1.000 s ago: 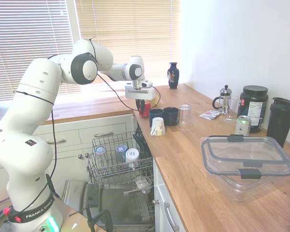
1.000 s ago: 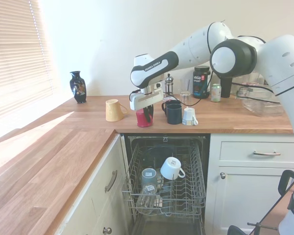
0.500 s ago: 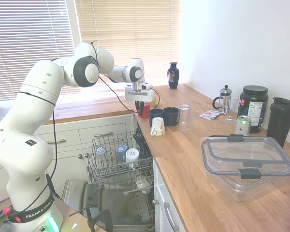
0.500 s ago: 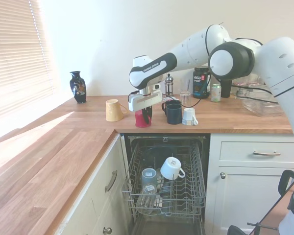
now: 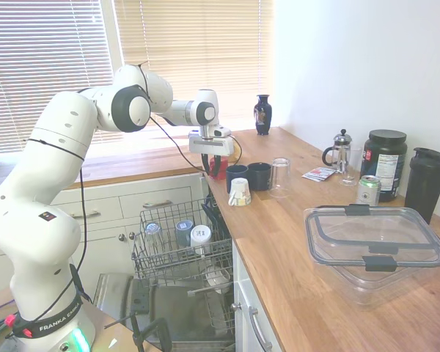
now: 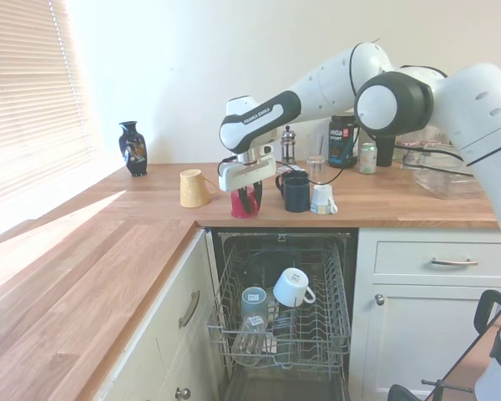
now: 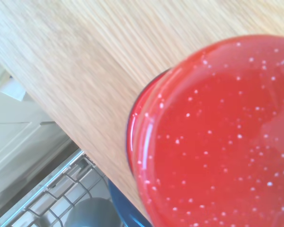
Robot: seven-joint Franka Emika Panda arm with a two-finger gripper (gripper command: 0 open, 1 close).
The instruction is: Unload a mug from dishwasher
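The mug (image 6: 242, 203) is small, shiny and red. It stands on the wooden counter (image 6: 150, 219), close to the front edge, right above the open dishwasher (image 6: 284, 322). In the wrist view the mug (image 7: 217, 137) fills most of the picture, with tiny white specks on its red surface and the wood under it.

The gripper (image 6: 249, 196) is down over the mug, with its dark fingers on both sides of it. The fingers have opened and are letting the mug go. In the first exterior view the gripper (image 5: 214, 163) hides most of the mug (image 5: 219, 170), and only a bit of red shows.

A yellow mug (image 6: 194, 188) stands just to one side of the red one. On the other side stand two dark blue mugs (image 6: 296, 193), and a white cup (image 6: 322, 199) sits upside down near them. A clear glass (image 5: 280, 177) stands upside down by the dark mugs too. A small dark vase (image 6: 134, 148) stands far back by the window.

Further along the counter there is a big clear box with a lid (image 5: 374, 248), a coffee press (image 5: 340, 152), a green can (image 5: 368, 190) and a black tub (image 5: 386, 164).

The dishwasher rack (image 6: 317, 334) is pulled out. A white cup (image 6: 292, 286) and a blue-grey cup (image 6: 252, 299) sit in it.
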